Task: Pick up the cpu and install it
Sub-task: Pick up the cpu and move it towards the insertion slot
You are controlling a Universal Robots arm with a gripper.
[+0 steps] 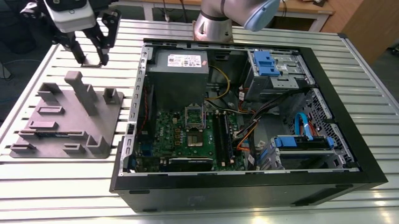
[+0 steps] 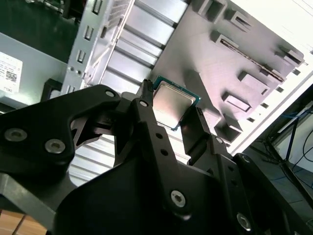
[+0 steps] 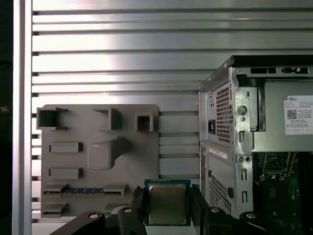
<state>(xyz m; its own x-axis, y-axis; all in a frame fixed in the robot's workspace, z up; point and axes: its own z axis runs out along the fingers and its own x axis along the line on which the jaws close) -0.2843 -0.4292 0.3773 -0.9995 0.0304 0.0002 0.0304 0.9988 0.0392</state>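
Gripper [image 1: 91, 59] clamped on the cpu [image 3: 167, 203] above the slatted metal table [image 1: 37, 186].
In the exterior view, the grey plastic fixture [image 1: 68, 121] with upright posts lies at the left, and the gripper hangs just past its far end. In both wrist views the black fingers [image 2: 151, 132] press on two opposite edges of the cpu, its silver top facing the cameras. On the exterior view's right lies the open computer case [image 1: 249, 192], with its motherboard [image 1: 181, 137] and silver socket frame [image 1: 194, 116] well apart from the cpu.
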